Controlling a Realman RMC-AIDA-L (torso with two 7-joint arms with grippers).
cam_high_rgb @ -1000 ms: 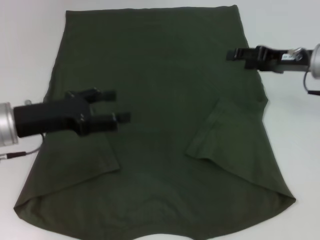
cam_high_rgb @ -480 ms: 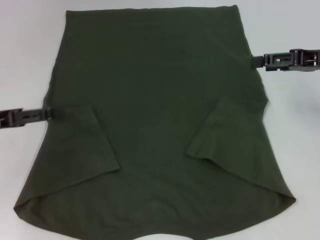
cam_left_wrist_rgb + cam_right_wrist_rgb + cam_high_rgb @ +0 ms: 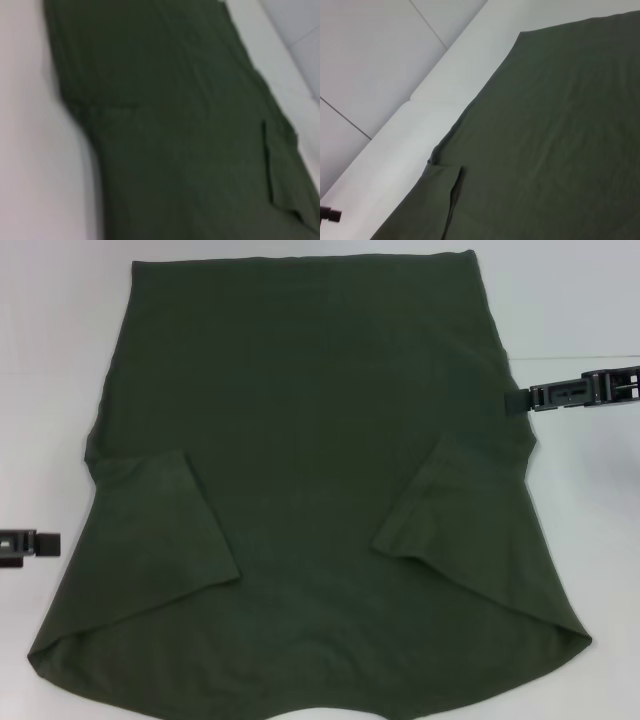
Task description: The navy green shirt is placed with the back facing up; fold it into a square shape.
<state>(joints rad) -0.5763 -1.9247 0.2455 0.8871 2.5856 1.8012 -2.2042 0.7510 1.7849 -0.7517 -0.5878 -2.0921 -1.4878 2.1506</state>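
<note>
Navy green shirt [image 3: 310, 490] lies flat, plain side up, on the white table [image 3: 50, 360], both sleeves folded inward onto the body. Left pincer [image 3: 45, 542] is at the view's left edge, just off the shirt's left side, touching nothing; right pincer [image 3: 520, 400] is at the shirt's right edge, above the folded sleeve. Can't tell left pincer's opening; right pincer is open, both seen edge-on.
</note>
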